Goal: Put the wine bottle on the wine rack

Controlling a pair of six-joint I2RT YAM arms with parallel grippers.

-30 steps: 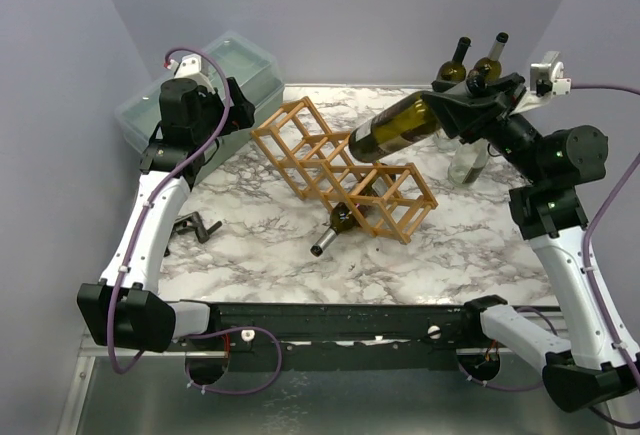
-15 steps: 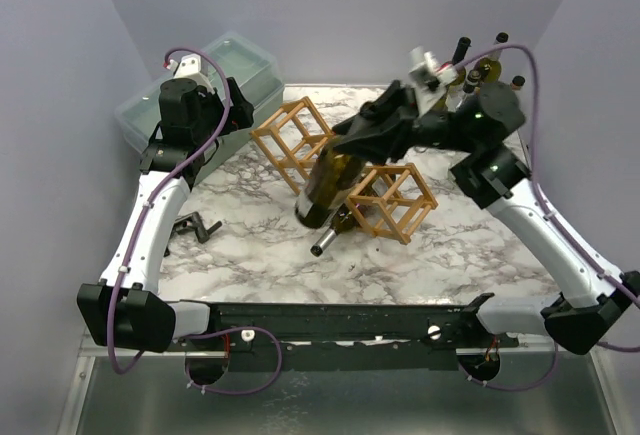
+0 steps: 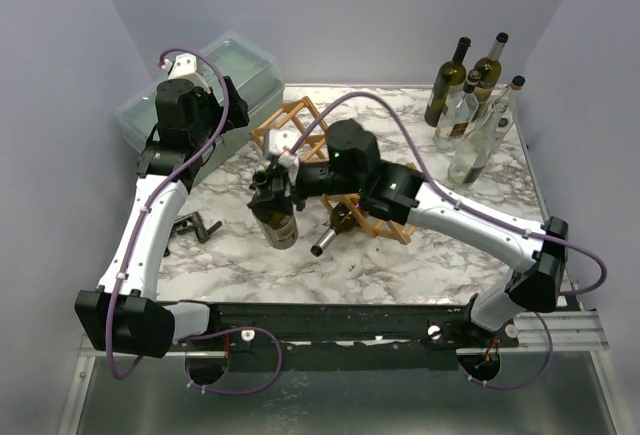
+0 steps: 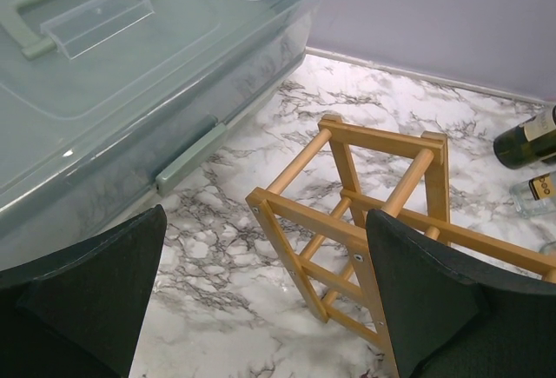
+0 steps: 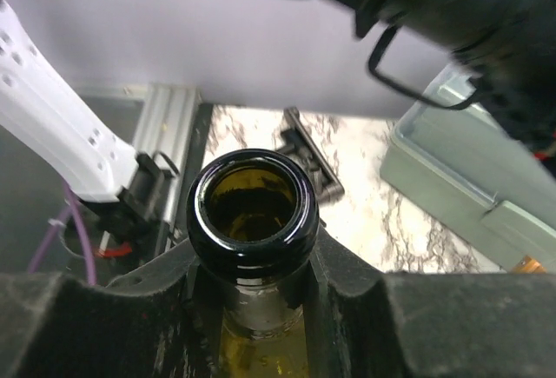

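My right gripper (image 3: 272, 183) reaches across to the left of the wine rack (image 3: 300, 130) and is shut on the neck of a dark green wine bottle (image 3: 277, 217). The bottle hangs base-down over the table, left of the rack. In the right wrist view the bottle's open mouth (image 5: 252, 208) sits between my fingers (image 5: 347, 282). The wooden rack shows in the left wrist view (image 4: 347, 213), its middle hidden by my right arm from above. A second bottle (image 3: 332, 232) lies in a rack cell, neck pointing toward me. My left gripper (image 4: 261, 308) is open and empty to the left of the rack's far left end.
A clear green-lidded storage box (image 3: 215, 80) stands at the back left, also in the left wrist view (image 4: 130, 74). Several upright bottles (image 3: 470, 105) stand at the back right. A small black clamp (image 3: 195, 225) lies on the marble table (image 3: 420, 255) near the left arm.
My right arm has swung the bottle from the back right, over the rack, to the rack's left side, turning it from level to base-down. The left arm has not moved.
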